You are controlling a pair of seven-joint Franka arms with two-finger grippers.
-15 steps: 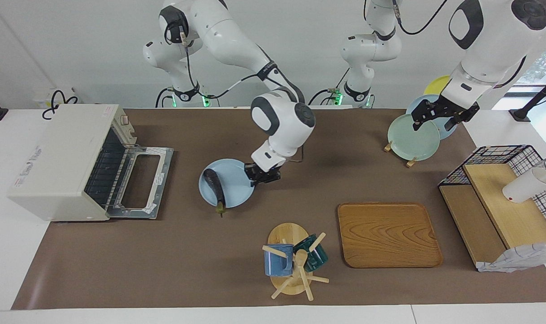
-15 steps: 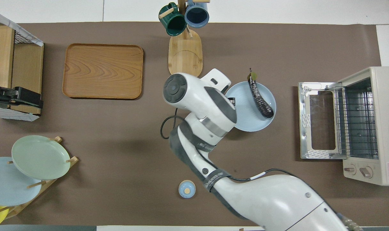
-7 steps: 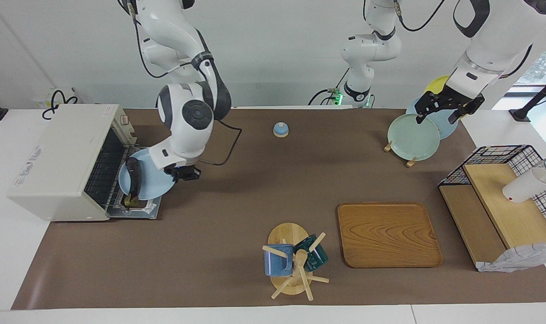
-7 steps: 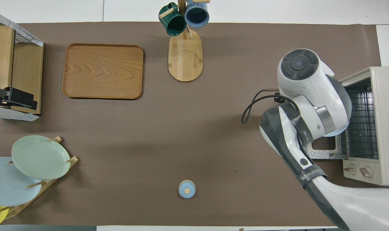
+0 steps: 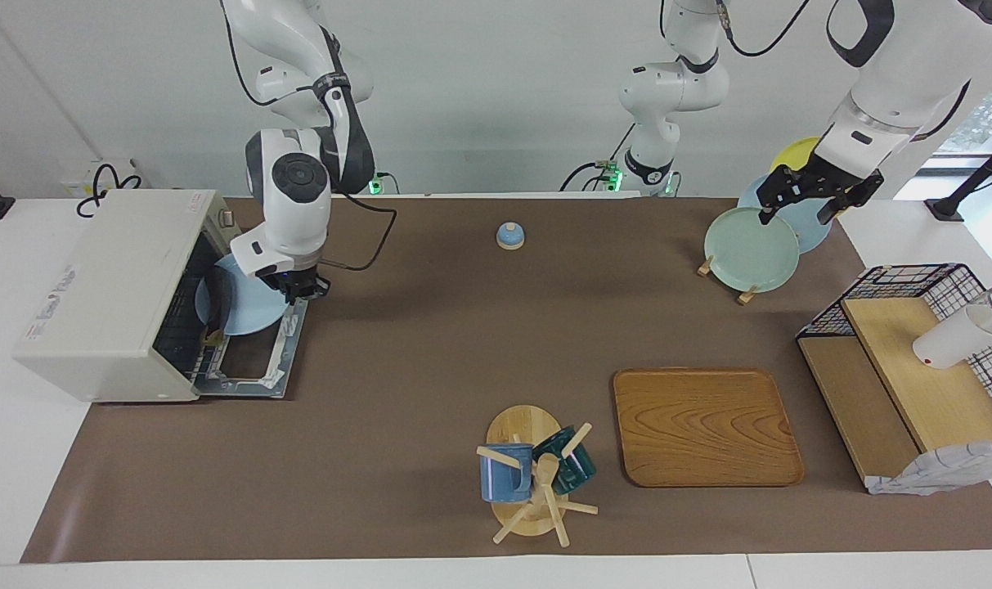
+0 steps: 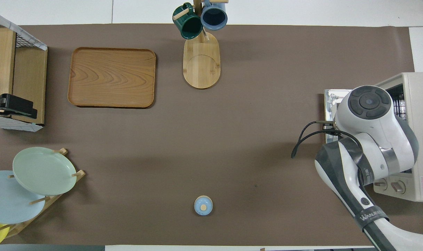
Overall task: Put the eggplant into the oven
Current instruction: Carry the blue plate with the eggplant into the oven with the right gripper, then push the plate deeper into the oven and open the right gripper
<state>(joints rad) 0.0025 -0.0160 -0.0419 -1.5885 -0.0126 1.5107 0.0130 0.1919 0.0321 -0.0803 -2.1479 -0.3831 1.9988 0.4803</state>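
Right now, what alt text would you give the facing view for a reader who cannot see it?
The right gripper is shut on a pale blue plate, holding it tilted at the open oven, with the dark eggplant on the plate's oven side. The left gripper hangs open over the plate rack. A wooden tray and a mug tree lie farther from the robots.

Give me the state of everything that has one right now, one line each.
oven: door down, open
light blue plate: tilted at the oven mouth, gripped at its rim
eggplant: on the plate, entering the oven
right gripper: shut on the light blue plate
left gripper: open, over the plate rack
mugs: hung on the stand
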